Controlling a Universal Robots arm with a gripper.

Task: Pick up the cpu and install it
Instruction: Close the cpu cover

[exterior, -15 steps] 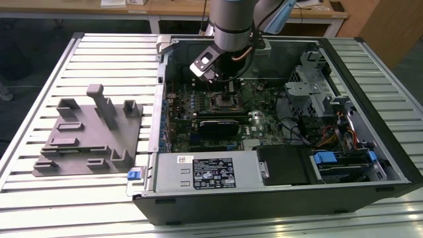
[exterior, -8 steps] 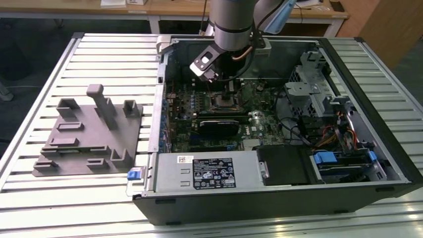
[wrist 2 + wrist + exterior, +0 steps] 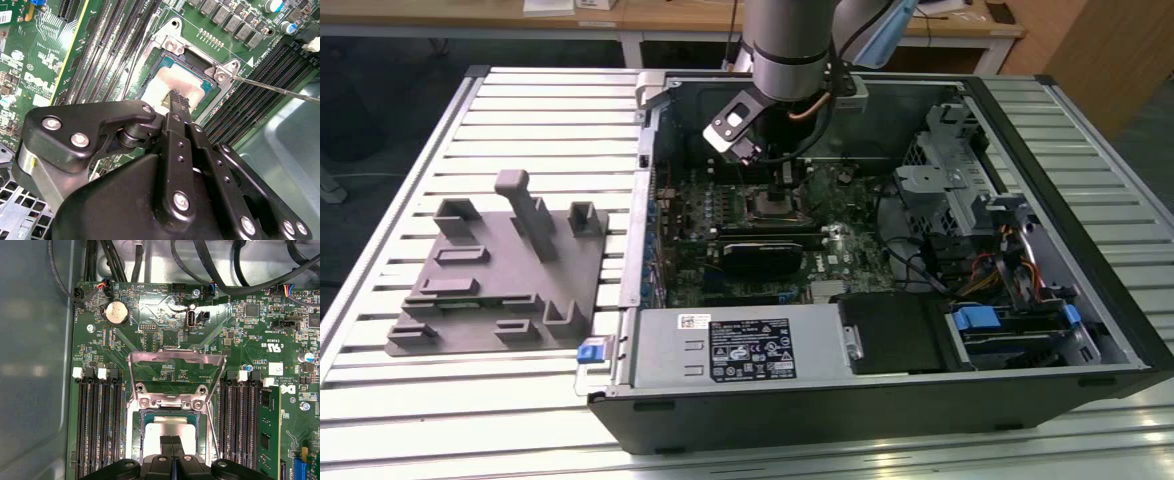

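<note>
Slatted table [image 3: 520,100], open computer case [image 3: 854,412], cpu [image 3: 172,424] flat in socket [image 3: 170,402], silvery face up, claw [image 3: 172,440] clenched, tips over it

Arm [image 3: 790,50] reaches down into open computer case [image 3: 1067,330] on slatted table [image 3: 520,110], gripper [image 3: 781,180] low over motherboard [image 3: 841,250] at CPU socket [image 3: 771,205]; grey fixture [image 3: 494,270] just beside the case, exterior view's left; labelled power supply [image 3: 734,345] at camera-side wall.

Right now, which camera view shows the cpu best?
The first wrist view: looks straight down on the cpu in its socket, the gripper covering one edge. The second wrist view shows it slanted, partly behind the gripper. In the exterior view it is too small to tell.
</note>
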